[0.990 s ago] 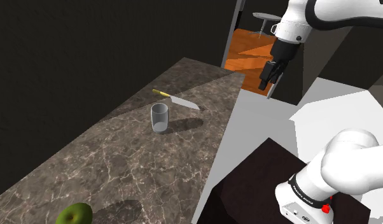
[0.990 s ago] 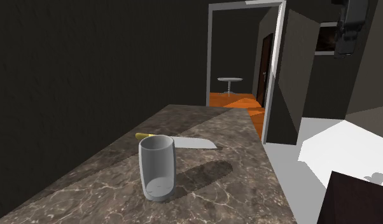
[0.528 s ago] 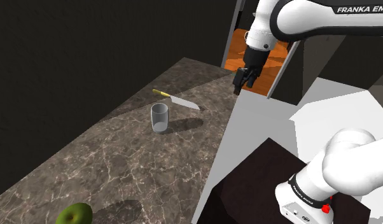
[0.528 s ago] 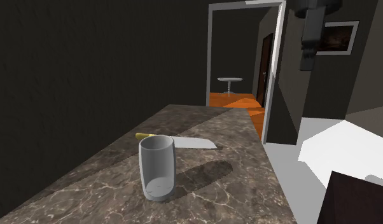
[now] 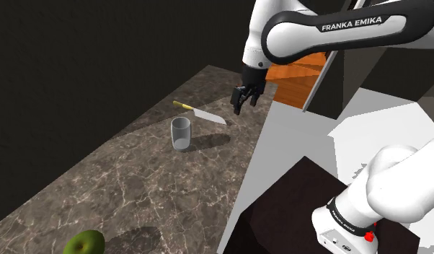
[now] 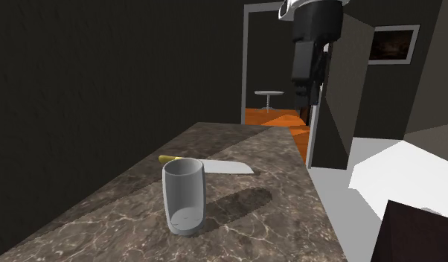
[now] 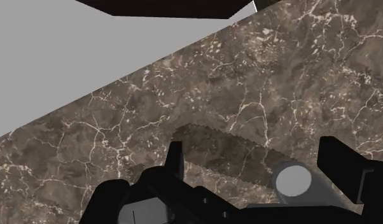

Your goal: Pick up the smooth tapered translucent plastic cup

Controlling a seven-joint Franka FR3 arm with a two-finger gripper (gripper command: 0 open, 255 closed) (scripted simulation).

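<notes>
Cup point(image 5: 181, 133) — we count one — stands upright on the brown marble worktop point(image 5: 136, 187), dark walls around; our gripper point(image 5: 243, 105) hangs high, fingers apart; one knife point(image 5: 201, 113) just beyond; one green fruit point(image 5: 83, 244), perhaps an apple.

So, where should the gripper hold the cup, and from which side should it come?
Probably across its side wall just below the rim, coming down from above. The cup stands upright, round, mouth up, so the open gripper can straddle it. The knife lies beyond it, apart.
</notes>
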